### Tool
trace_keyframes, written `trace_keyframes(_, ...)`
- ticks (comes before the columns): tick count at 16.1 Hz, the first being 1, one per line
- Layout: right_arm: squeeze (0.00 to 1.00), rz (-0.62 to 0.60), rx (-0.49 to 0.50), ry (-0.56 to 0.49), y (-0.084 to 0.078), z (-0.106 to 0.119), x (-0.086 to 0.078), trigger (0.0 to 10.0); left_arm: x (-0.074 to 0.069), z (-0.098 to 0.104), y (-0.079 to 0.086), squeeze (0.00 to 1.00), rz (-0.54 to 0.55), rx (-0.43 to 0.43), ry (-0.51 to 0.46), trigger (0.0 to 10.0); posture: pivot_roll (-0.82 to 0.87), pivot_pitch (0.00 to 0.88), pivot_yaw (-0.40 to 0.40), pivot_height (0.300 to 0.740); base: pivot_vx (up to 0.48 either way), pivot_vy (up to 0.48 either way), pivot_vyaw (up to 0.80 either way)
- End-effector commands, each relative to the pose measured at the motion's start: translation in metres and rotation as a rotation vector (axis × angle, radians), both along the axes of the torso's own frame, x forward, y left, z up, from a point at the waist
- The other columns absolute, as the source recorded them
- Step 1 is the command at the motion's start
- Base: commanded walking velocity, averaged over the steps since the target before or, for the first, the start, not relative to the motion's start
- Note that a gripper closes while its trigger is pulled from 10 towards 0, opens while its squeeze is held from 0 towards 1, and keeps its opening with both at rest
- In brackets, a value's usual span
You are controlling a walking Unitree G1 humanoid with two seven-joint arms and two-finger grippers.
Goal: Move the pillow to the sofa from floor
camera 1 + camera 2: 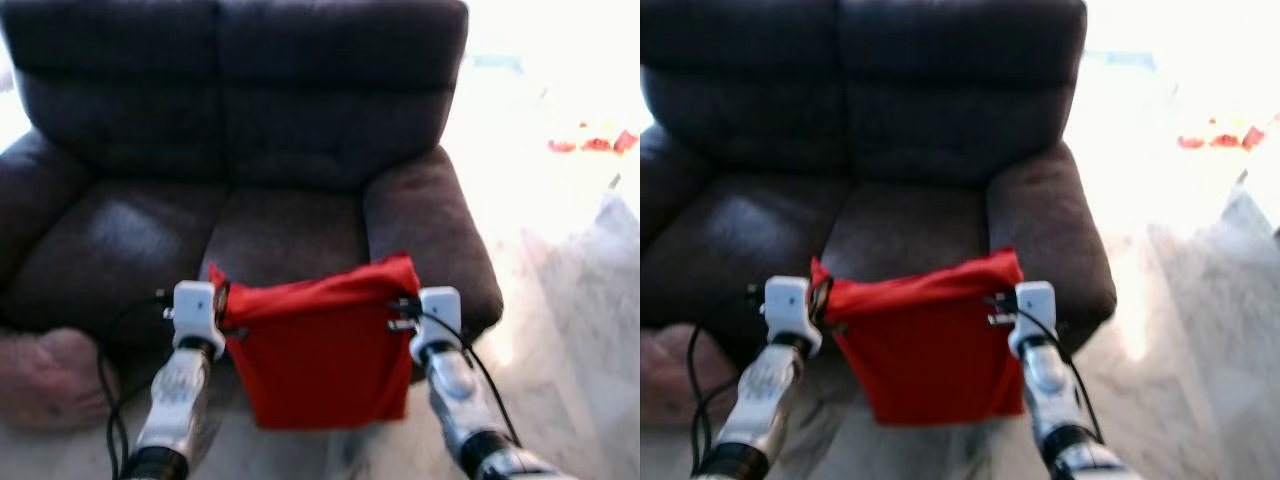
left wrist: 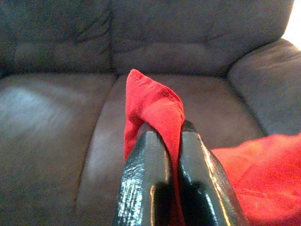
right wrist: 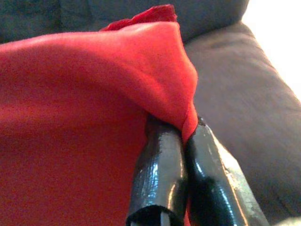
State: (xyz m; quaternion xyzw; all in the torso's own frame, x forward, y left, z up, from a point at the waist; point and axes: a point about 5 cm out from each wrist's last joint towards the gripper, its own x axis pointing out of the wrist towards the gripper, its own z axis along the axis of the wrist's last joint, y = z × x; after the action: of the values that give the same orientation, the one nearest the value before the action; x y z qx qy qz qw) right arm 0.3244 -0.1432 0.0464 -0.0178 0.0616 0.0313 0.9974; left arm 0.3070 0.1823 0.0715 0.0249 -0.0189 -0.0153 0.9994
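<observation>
A red pillow (image 1: 320, 350) hangs in the air between my two arms, just in front of the dark brown sofa (image 1: 240, 150). My left gripper (image 2: 171, 141) is shut on the pillow's left top corner (image 2: 153, 101). My right gripper (image 3: 183, 134) is shut on its right top corner (image 3: 160, 70). The pillow's lower part sags below the front edge of the seat cushions (image 1: 280, 235). From the head views, the grippers' fingers are visible at the red cloth's top corners.
The sofa's right armrest (image 1: 430, 240) stands close beside my right arm. A brownish soft object (image 1: 45, 380) lies on the floor at the left. Pale floor (image 1: 570, 300) stretches to the right, with small red items (image 1: 595, 143) far off.
</observation>
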Motion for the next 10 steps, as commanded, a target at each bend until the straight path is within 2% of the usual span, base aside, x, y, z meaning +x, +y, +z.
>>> trace_keyframes(1,0.00,-0.038,0.019,-0.082,-0.005,0.016,0.008,10.0,0.003,0.015,0.012,0.00,0.035,0.013,-0.068,10.0,0.10,0.079,0.008,0.740,0.000,0.000,0.00)
trace_keyframes(4,0.00,-0.016,0.032,-0.109,0.003,0.022,0.011,10.0,0.003,0.025,0.021,0.00,0.065,0.001,-0.106,10.0,0.11,0.079,0.006,0.740,0.000,0.000,0.00)
trace_keyframes(10,0.00,0.012,0.017,-0.138,0.006,0.029,0.015,10.0,0.005,0.033,0.022,0.00,0.074,-0.004,-0.128,10.0,0.11,0.078,0.002,0.740,0.000,0.000,0.00)
